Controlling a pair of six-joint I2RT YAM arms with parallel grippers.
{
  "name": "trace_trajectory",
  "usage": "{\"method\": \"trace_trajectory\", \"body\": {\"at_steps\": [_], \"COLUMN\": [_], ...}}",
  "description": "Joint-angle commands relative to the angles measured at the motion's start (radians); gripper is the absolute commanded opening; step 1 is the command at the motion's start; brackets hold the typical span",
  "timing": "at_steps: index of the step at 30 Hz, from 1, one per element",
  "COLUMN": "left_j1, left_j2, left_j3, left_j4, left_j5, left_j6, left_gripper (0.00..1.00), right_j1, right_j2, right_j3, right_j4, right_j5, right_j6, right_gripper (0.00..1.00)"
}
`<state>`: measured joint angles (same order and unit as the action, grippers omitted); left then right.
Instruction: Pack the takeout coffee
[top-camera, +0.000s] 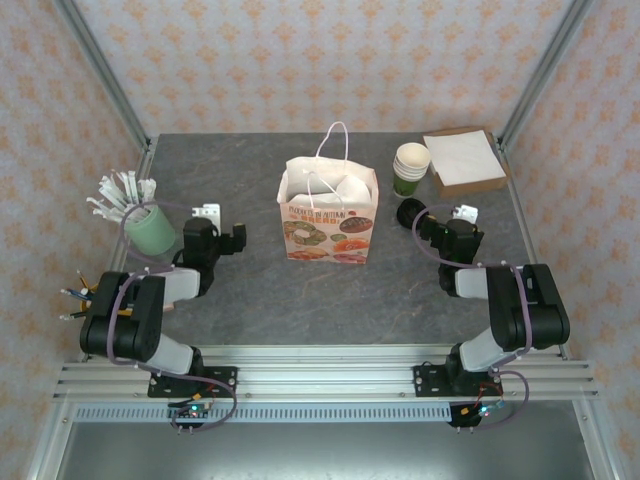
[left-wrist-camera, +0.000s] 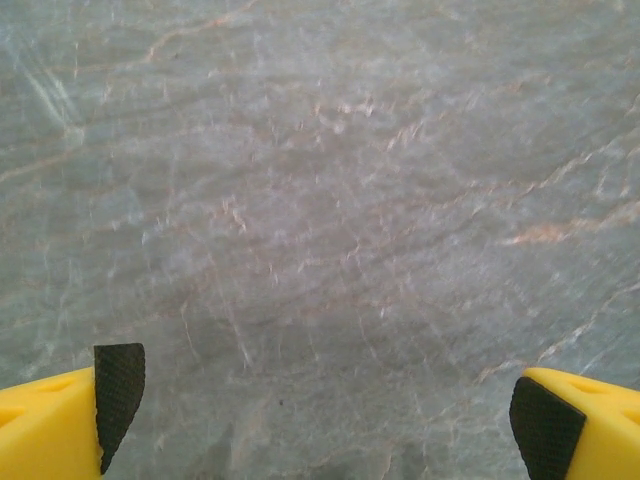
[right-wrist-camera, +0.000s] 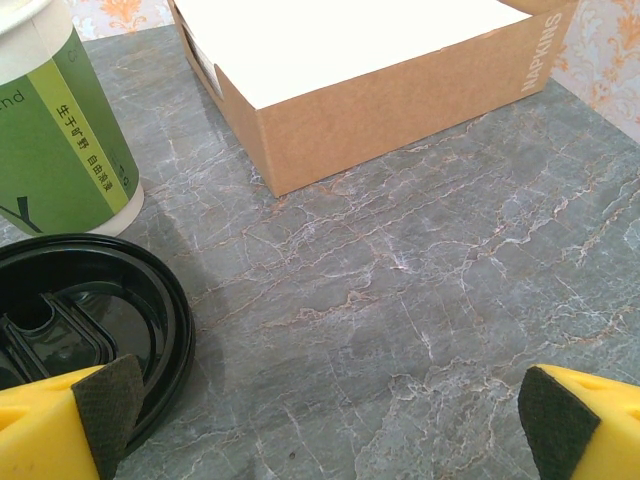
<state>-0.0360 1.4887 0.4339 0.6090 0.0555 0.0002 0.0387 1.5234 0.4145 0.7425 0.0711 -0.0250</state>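
Lying flat near the right edge of a grey marbled counter (top-camera: 300, 290), a round black lid (right-wrist-camera: 90, 320), the takeout coffee's cover, just nearer than a stack of green cups (right-wrist-camera: 60, 130) with cream rims. Cannot tell a single cup apart from that stack. Set at the far right corner, just right of the cups, an open brown cardboard box (right-wrist-camera: 400, 110) of white napkins.

Held low over the stone beside the lid, right hand (right-wrist-camera: 325, 415), yellow fingers spread wide apart and gripping nothing. Its one dark pad (right-wrist-camera: 105, 410) seen against the lid's rim in the wrist view; whether touching, cannot tell.

Held low toward the left edge, left hand (left-wrist-camera: 330, 410), likewise spread wide apart and empty, bare stone between its pads.

Standing upright mid-counter, toward the far edge, a printed paper bag (top-camera: 328, 225) with white handles up and mouth open. Near the left edge, a pale mint cup (top-camera: 150, 230) bristling with white sticks (top-camera: 120, 190).
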Motion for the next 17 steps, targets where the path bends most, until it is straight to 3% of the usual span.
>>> {"method": "trace_trajectory", "body": {"at_steps": [1,17], "left_j1": [0.006,-0.001], "left_j2": [0.016,0.012], "left_j3": [-0.023,-0.006], "left_j4": [0.177,0.135], "left_j5": [-0.108,-0.132], "left_j6": [0.012,0.011], "left_gripper": [1.0,1.0], "right_j1": [-0.003,-0.003], "right_j2": [-0.005,-0.004], "right_j3": [0.001,0.004], "right_j4": [0.037,0.033], "right_j5": [0.015,0.001], "right_j6": [-0.012,-0.017], "right_gripper": [0.99,0.99]}}
